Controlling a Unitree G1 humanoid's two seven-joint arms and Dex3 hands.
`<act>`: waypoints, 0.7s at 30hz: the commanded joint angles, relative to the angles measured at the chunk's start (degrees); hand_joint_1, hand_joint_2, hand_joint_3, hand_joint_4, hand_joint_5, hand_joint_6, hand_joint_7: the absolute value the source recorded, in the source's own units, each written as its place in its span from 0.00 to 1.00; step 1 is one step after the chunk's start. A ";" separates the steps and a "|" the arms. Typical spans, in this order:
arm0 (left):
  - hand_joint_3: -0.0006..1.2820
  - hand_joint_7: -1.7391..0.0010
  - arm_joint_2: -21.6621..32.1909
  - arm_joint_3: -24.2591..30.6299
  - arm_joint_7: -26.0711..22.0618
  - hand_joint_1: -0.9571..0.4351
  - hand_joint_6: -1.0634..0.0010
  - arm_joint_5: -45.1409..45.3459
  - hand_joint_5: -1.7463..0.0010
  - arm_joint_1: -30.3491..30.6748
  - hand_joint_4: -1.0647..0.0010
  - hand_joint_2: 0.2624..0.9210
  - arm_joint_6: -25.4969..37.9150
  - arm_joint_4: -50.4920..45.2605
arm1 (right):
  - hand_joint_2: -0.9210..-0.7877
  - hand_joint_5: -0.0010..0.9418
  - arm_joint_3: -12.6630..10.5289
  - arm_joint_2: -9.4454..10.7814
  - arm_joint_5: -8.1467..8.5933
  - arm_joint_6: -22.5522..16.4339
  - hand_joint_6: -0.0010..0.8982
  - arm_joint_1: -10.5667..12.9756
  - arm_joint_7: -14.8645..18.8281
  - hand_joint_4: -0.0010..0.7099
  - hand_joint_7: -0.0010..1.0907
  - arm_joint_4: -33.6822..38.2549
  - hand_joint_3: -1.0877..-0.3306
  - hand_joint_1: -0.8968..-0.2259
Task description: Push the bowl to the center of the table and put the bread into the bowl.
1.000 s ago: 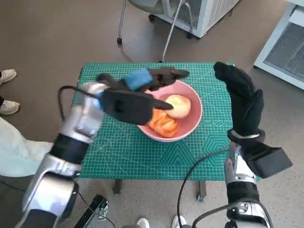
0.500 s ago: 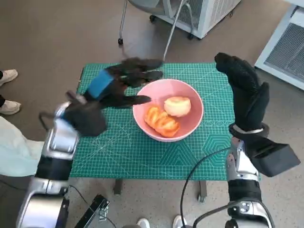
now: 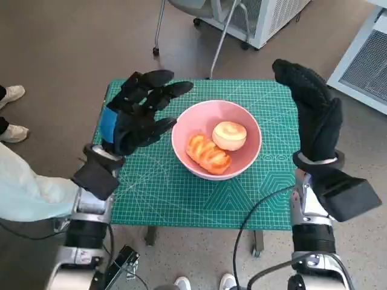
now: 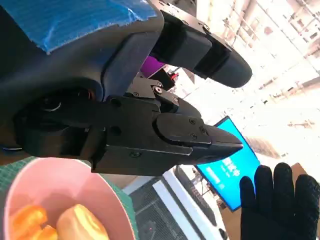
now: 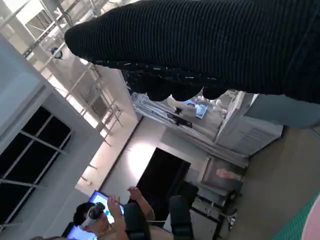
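A pink bowl (image 3: 199, 121) sits near the middle of the green mat (image 3: 169, 187) on the table. Inside it lie an orange bread piece (image 3: 208, 154) and a pale round bun (image 3: 229, 135); the left wrist view shows the bowl (image 4: 60, 172) with both inside. My left hand (image 3: 140, 115) hovers raised just left of the bowl, fingers spread and empty. My right hand (image 3: 313, 115) is lifted upright over the mat's right edge, fingers straight, holding nothing. It also appears in the left wrist view as a black glove (image 4: 280, 205).
A chair base (image 3: 193, 24) and a white cabinet (image 3: 272, 15) stand beyond the table's far edge. Another white unit (image 3: 366, 57) is at the right. A person's shoes (image 3: 11, 112) and pale trouser leg (image 3: 30, 193) are at the left. A seated person (image 5: 107, 215) shows in the right wrist view.
My left hand has drawn back from over the bowl to its left side, leaving both bread pieces fully visible inside. The right hand has hardly moved.
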 commanded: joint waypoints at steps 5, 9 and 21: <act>0.09 0.62 -1.59 0.55 1.71 0.61 0.67 -1.74 0.66 1.67 0.68 1.00 0.67 -3.81 | 0.00 0.01 0.68 -0.59 -1.96 1.88 0.00 0.09 -1.92 0.54 0.72 -1.25 0.39 0.51; 0.09 0.61 -2.11 0.61 2.58 0.61 0.69 -1.56 0.66 1.93 0.68 1.00 -0.36 -3.89 | 0.00 0.01 0.95 -0.57 -2.29 2.27 0.00 0.22 -2.38 0.54 0.72 -1.79 0.38 0.51; 0.09 0.61 -2.77 0.33 4.10 0.57 0.72 -0.74 0.66 1.62 0.70 1.00 -1.82 -2.67 | 0.00 0.01 1.23 -0.71 -2.30 1.94 0.00 0.17 -2.75 0.54 0.73 -1.18 0.38 0.51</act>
